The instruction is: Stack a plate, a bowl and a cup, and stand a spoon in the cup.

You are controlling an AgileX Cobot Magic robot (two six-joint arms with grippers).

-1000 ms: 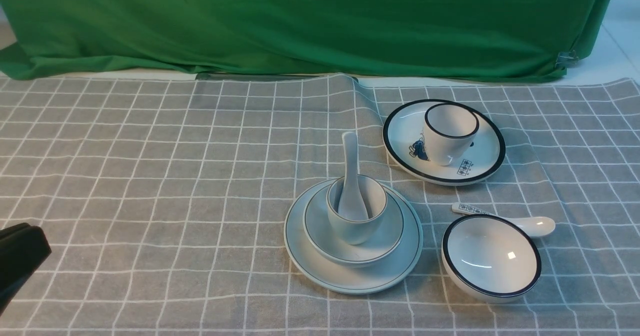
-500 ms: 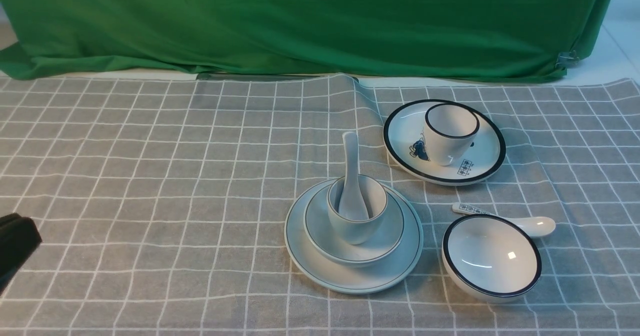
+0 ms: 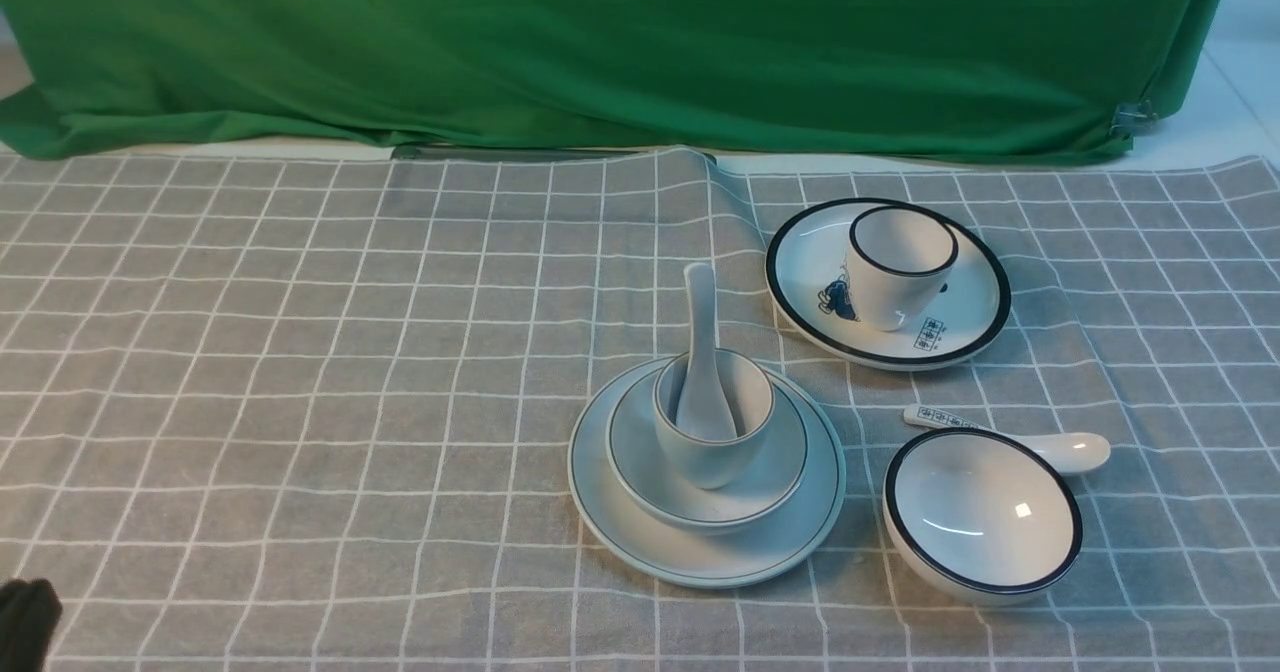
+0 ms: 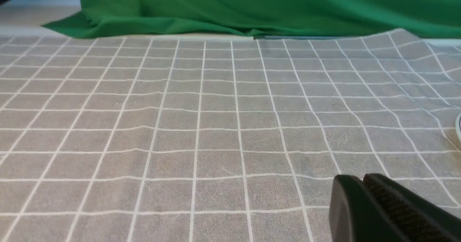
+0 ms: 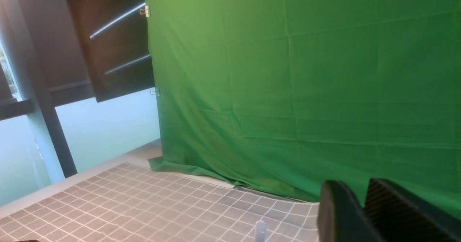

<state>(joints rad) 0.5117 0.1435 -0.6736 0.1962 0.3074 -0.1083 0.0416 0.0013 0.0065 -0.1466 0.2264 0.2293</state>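
Front view shows the spoon (image 3: 702,352) standing scoop-down in the cup (image 3: 713,420), its handle rising above the rim and leaning a little toward the far side. The cup sits upright in the bowl (image 3: 707,452), and the bowl rests on the plate (image 3: 706,472), all three pale blue-grey and stacked near the middle of the bench, which is covered by a grey checked cloth (image 3: 300,352).

To the right of the stack and just beside it lies a white bowl with a black rim (image 3: 982,515), with a white spoon (image 3: 1040,442) behind it, its handle partly hidden by the bowl's rim. Further back sits a white plate with a black rim (image 3: 888,283), carrying a white cup (image 3: 898,266). A green curtain (image 3: 620,52) hangs along the far edge.

Only a dark tip of the left hand (image 3: 25,622) shows at the near left corner, well apart from the stack. In the left wrist view the left hand (image 4: 362,180) has its fingers pressed together, holding nothing. In the right wrist view the right hand (image 5: 362,193) is raised toward the curtain, its fingers slightly parted and empty; the tip of the spoon's handle peeks in at the picture's edge.
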